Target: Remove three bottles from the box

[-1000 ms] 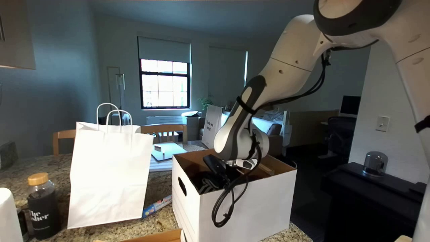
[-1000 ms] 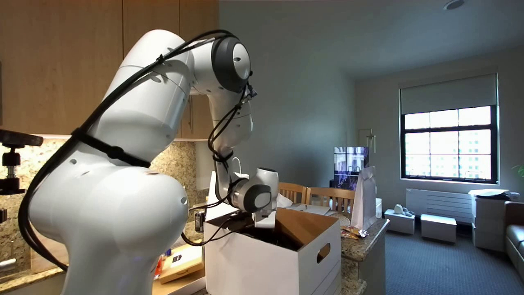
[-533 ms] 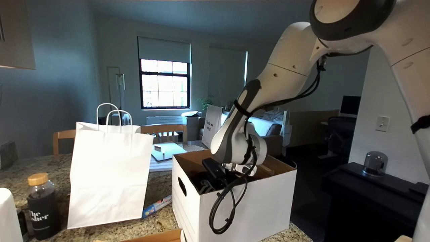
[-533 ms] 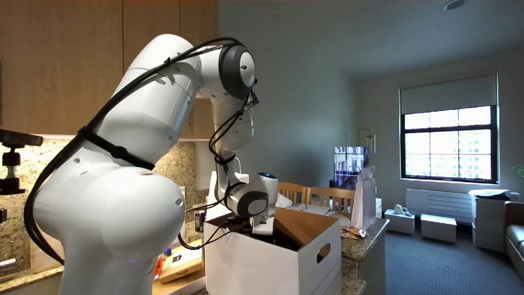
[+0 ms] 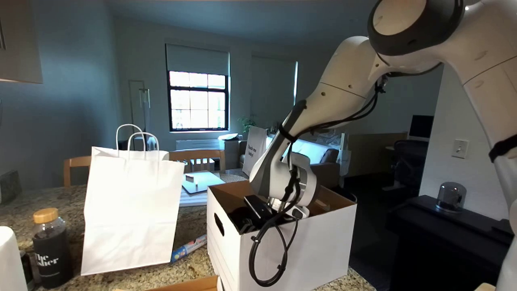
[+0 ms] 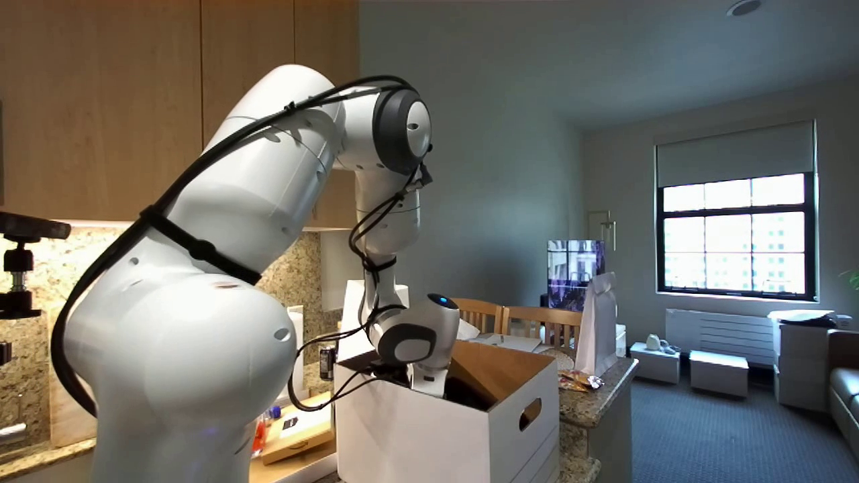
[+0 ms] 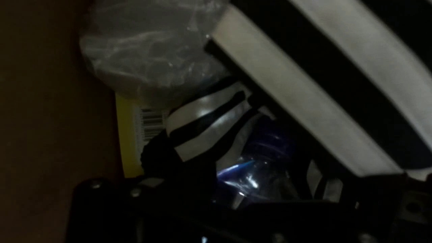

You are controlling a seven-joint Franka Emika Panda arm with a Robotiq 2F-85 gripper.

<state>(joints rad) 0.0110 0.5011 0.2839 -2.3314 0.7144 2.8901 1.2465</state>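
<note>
White box point(image 5: 299, 250): count 1, in both exterior views; base partly cut off by the frame, brown interior mostly in shadow.
Gripper point(image 7: 278, 182): down inside the white box, jaws hidden in both exterior views; in the wrist view a near-black mass along the lower edge. Jaws stand well apart, released.
Bottle point(image 7: 251, 173): 1 made out, inside the white box; clear, purple-blue cap, tilted. Lower part covered by the gripper. Shows between the jaws; contact cannot be told.
Striped material point(image 7: 324, 87): black and white, over much of the wrist view; too dark to count pieces. What lies beneath is hidden.
Clear plastic point(image 7: 152, 50): crumpled, cut off at top of wrist view.
Barcode label point(image 7: 150, 123): 1, yellow strip alongside; digits blurred.
Flask point(image 5: 51, 254): 1, dark; white lettering, "The" over a word ending "sher", its start unclear.
Paper bags: 2. White bag with two loop handles point(image 5: 133, 214); standing bag point(image 5: 253, 151), lettering apparently "touch me baby!", small, uncertain.
Blue tube point(image 5: 188, 248): 1, print unreadable.
Red-and-blue shape point(image 6: 260, 433): beside tan carton point(image 6: 310, 426), partly behind the arm point(image 6: 188, 342); bottle or not, cannot tell.
</note>
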